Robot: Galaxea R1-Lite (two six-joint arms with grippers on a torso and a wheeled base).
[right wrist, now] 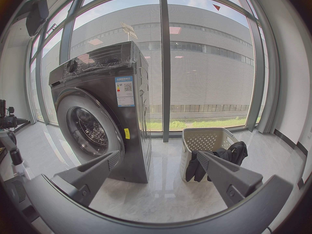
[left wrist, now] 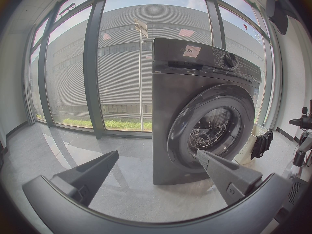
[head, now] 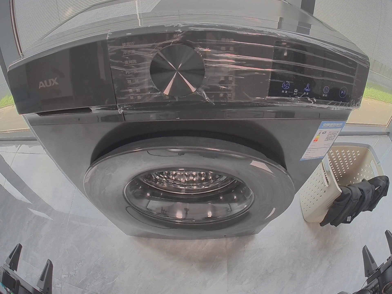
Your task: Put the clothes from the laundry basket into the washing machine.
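Observation:
A dark grey front-loading washing machine (head: 188, 115) stands before me with its round glass door (head: 188, 192) shut. To its right stands a white perforated laundry basket (head: 326, 184) on the floor, with black clothes (head: 355, 201) draped over its front rim. The basket (right wrist: 208, 140) and the black clothes (right wrist: 227, 155) sit right of the machine (right wrist: 100, 111) in the right wrist view. My left gripper (left wrist: 157, 155) is open and empty, low at the near left, well short of the machine. My right gripper (right wrist: 157, 155) is open and empty, near the lower right, short of the basket.
Pale marble-like floor (head: 196, 262) lies between me and the machine. Tall windows (right wrist: 208, 59) stand behind the machine and basket. A white wall (right wrist: 294, 82) runs to the right of the basket.

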